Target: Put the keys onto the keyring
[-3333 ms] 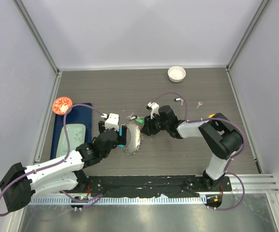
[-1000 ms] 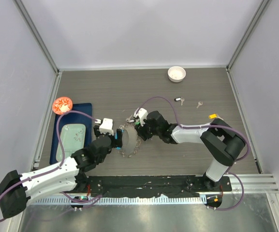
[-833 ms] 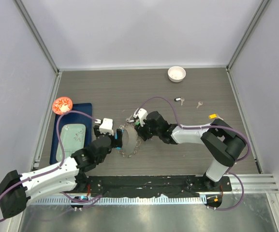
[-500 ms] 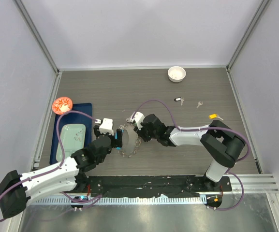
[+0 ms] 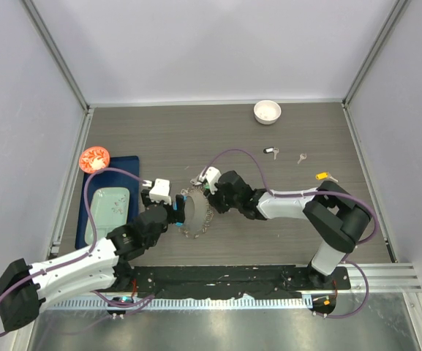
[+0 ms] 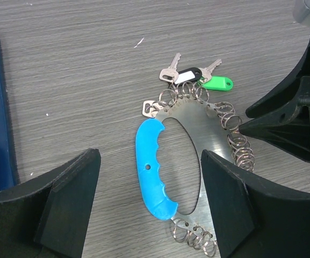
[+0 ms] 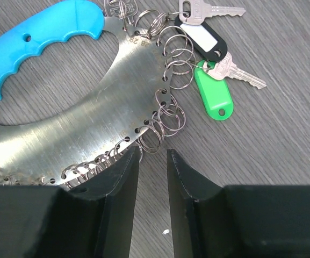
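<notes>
The keyring (image 6: 197, 126) is a flat silver oval plate with a blue grip (image 6: 152, 161) and several wire rings along its rim; it lies flat on the table (image 5: 194, 212). Keys with a black tag (image 7: 203, 37) and a green tag (image 7: 214, 97) hang on rings at its far end. My left gripper (image 6: 149, 158) stands open, one finger on each side of the blue grip and clear of it. My right gripper (image 7: 152, 153) is at the ring's right rim, jaws a narrow gap apart with only table between; its left finger (image 7: 117, 183) overlaps the rim rings.
Three loose keys lie at the back right: a black-tagged one (image 5: 271, 151), a plain one (image 5: 300, 156) and a yellow-tagged one (image 5: 322, 176). A white bowl (image 5: 267, 111) stands at the back. A blue tray (image 5: 108, 201) and a red disc (image 5: 93, 159) sit on the left.
My right gripper's jaws have narrowed over the last second, and it has edged slightly toward the front against the ring's rim. The left gripper and the keyring have not moved.
</notes>
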`<control>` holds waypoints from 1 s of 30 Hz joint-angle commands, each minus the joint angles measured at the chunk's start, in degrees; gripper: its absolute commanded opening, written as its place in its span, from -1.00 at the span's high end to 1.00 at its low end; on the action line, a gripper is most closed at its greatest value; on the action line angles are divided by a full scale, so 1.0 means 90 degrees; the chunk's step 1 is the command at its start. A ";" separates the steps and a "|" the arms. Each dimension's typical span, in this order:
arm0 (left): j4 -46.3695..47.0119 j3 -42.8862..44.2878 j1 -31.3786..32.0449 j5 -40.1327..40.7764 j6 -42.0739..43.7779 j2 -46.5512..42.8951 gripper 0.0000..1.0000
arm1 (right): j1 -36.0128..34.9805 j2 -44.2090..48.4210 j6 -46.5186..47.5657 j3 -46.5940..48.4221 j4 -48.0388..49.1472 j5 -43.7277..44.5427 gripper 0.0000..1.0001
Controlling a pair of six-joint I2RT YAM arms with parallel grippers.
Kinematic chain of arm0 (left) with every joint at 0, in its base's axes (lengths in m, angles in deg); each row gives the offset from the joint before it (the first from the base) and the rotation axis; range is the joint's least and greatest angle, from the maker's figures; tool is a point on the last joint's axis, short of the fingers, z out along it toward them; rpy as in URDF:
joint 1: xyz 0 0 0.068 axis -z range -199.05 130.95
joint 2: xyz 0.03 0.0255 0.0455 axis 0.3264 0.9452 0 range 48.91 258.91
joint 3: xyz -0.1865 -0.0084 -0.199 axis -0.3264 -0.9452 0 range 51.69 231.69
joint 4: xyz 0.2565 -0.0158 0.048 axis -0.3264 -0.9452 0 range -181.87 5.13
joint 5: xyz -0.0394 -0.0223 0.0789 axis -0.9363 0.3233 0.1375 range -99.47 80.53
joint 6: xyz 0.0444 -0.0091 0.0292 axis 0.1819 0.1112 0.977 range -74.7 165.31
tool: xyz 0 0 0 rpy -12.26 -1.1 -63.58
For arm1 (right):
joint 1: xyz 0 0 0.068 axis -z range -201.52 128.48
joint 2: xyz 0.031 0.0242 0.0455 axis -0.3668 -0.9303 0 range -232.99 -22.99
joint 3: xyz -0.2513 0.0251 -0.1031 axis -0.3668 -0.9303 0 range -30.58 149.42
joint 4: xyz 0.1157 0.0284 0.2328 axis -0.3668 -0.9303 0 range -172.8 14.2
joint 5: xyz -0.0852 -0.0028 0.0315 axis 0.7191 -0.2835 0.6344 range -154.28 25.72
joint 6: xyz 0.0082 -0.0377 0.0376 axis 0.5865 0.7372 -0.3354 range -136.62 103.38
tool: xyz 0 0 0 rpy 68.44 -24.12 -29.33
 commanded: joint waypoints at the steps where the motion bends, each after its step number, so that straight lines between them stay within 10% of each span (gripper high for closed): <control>1: 0.0206 0.0178 -0.0009 0.0069 0.0032 -0.0140 -0.60 | 0.0172 -0.0077 -0.0436 0.0204 0.0394 -0.0566 0.33; 21: 0.0226 0.0187 -0.0019 0.0050 0.0052 -0.0102 -0.60 | 0.0514 -0.0419 -0.0642 0.0077 0.0736 -0.1261 0.44; 30: 0.0245 0.0187 -0.0019 0.0030 0.0062 -0.0063 -0.60 | 0.0533 -0.0244 -0.0574 0.0116 0.0415 -0.1251 0.83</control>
